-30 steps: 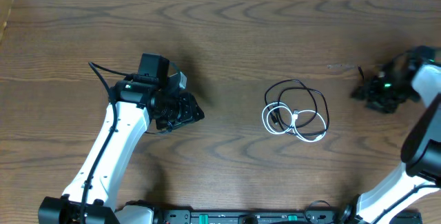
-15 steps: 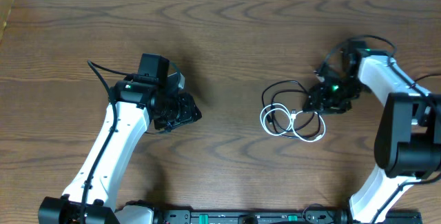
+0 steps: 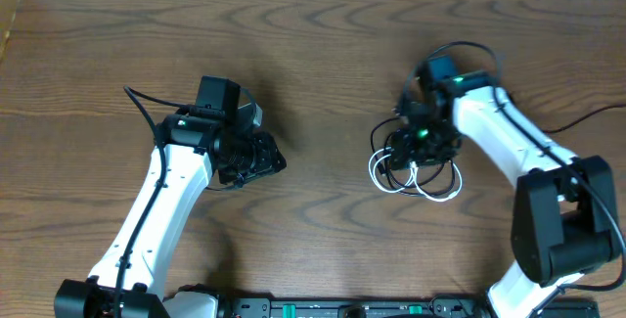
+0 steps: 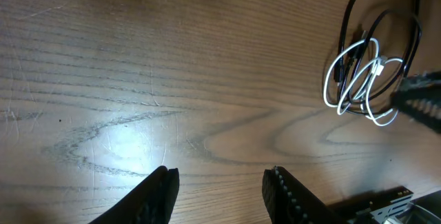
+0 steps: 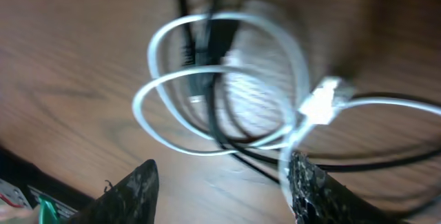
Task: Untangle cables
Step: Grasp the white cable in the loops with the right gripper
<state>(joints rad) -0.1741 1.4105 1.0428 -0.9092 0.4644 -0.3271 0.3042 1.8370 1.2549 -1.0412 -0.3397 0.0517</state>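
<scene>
The cables lie in one tangled heap right of the table's middle: white cable (image 3: 440, 197) in overlapping loops, black cable (image 3: 378, 138) looping through them. My right gripper (image 3: 416, 144) hovers directly over the heap and hides its centre. In the right wrist view its jaws (image 5: 220, 182) stand open above the wood, with the white loops (image 5: 151, 48), the black cord (image 5: 215, 107) and a white plug (image 5: 320, 103) just ahead; the white cord runs past the right fingertip (image 5: 310, 186). My left gripper (image 3: 266, 158) is open and empty, well to the left; it sees the white cable (image 4: 329, 79) and black cable (image 4: 344, 24) far off.
The brown wooden table (image 3: 323, 54) spreads all round the heap. A pale wall strip runs along the far edge. The arms' bases and a black rail (image 3: 342, 308) sit at the near edge. Thicker black wires trail from each arm.
My right arm has swept in from the far right edge to just above the cable heap, its jaws a little wider. The heap has shifted slightly left. The left arm has not moved.
</scene>
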